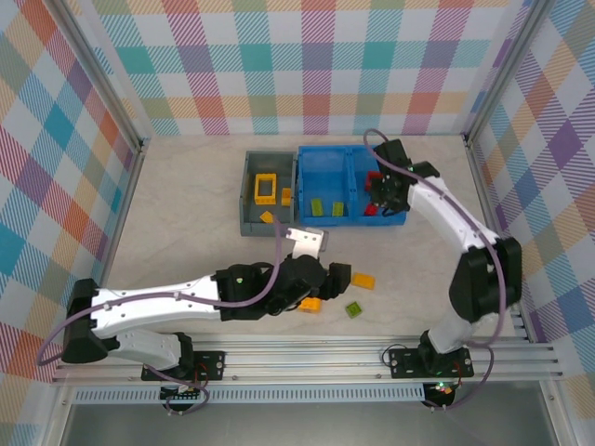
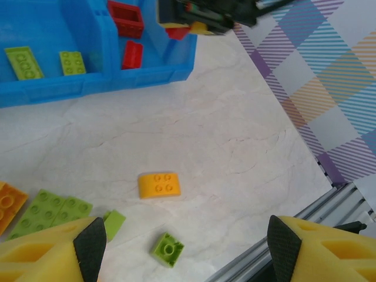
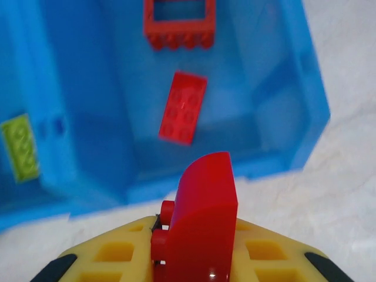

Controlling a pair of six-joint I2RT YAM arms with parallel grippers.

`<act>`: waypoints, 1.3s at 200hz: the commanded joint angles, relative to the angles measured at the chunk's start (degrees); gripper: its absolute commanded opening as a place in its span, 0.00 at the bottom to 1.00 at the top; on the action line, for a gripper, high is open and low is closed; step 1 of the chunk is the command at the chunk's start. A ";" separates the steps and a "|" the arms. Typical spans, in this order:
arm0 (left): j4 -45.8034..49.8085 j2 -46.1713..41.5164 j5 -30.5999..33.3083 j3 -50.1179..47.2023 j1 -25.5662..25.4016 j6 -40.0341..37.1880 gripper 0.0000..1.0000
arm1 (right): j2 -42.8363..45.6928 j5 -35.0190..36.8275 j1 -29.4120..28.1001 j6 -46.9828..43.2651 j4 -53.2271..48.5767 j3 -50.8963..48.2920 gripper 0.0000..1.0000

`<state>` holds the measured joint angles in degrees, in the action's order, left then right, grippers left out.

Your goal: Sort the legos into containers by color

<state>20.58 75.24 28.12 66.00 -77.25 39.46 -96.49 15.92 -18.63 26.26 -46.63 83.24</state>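
Note:
My right gripper [image 3: 197,241] is shut on a curved red brick [image 3: 205,188], held over the near wall of the blue bin [image 3: 294,117]. Its right compartment holds a red frame [image 3: 178,20] and a flat red brick [image 3: 183,107]. The left compartment holds lime green bricks [image 2: 23,61]. From above, the right gripper [image 1: 376,193] hovers at that bin [image 1: 325,158]. The grey bin [image 1: 246,200] holds a yellow frame [image 1: 266,188]. My left gripper [image 2: 185,255] is open above the table, with a small green brick [image 2: 167,249] between its fingers and an orange curved brick [image 2: 159,185] beyond.
More loose bricks lie by the left gripper [image 1: 335,282]: green pieces [image 2: 50,210], an orange one [image 2: 9,202] and another orange one [image 1: 310,303]. A metal rail [image 1: 307,358] runs along the table's near edge. Checked walls enclose the table.

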 commanded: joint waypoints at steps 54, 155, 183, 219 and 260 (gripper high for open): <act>-4.15 6.22 -1.14 7.04 0.27 -4.41 0.75 | -20.21 4.15 4.43 -2.78 -7.20 15.28 0.31; 12.57 4.30 0.44 5.76 4.09 7.91 0.75 | -12.29 1.17 1.24 -2.65 -7.96 18.37 0.57; 19.22 4.25 -2.38 2.47 8.34 16.87 0.74 | -2.80 0.25 -1.14 -0.47 -8.05 16.02 0.55; 21.55 6.93 -7.77 0.75 11.92 20.61 0.75 | 14.03 -0.58 -5.11 0.19 -5.50 5.17 0.57; 21.67 12.60 -12.14 0.59 12.08 24.14 0.79 | 27.71 -7.51 -13.03 3.01 -10.83 -7.48 0.59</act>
<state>40.03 84.88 19.92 66.98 -65.43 59.22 -72.12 13.34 -27.42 26.41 -52.25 82.81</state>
